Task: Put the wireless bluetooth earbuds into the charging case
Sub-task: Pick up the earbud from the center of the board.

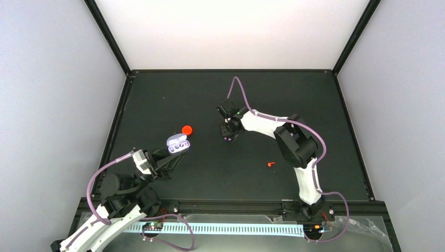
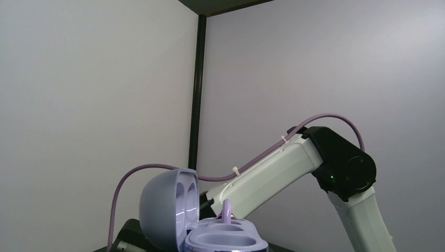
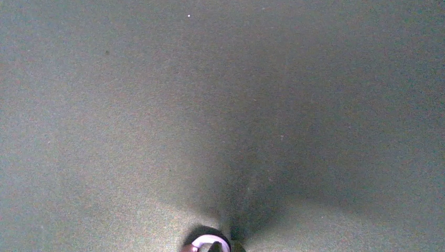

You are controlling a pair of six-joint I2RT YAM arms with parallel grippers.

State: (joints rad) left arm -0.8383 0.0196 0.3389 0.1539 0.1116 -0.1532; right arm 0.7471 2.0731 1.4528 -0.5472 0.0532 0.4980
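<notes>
The charging case (image 1: 177, 143) is pale lavender, with its lid open. My left gripper (image 1: 170, 153) is shut on it and holds it above the left part of the table. In the left wrist view the case (image 2: 220, 239) fills the bottom centre with the lid (image 2: 165, 210) standing up. A small purple earbud (image 2: 226, 208) sticks up from the far well; the near well is empty. My right gripper (image 1: 227, 136) is down at the table's middle, shut on the other earbud (image 3: 209, 243), which shows as a purple-white bit at the bottom edge of the right wrist view.
A round red cap (image 1: 186, 129) lies just beyond the case. A small red bit (image 1: 271, 164) lies near the right arm's elbow. The dark mat (image 1: 315, 105) is bounded by black frame posts and pale walls. The right arm (image 2: 294, 163) crosses the left wrist view.
</notes>
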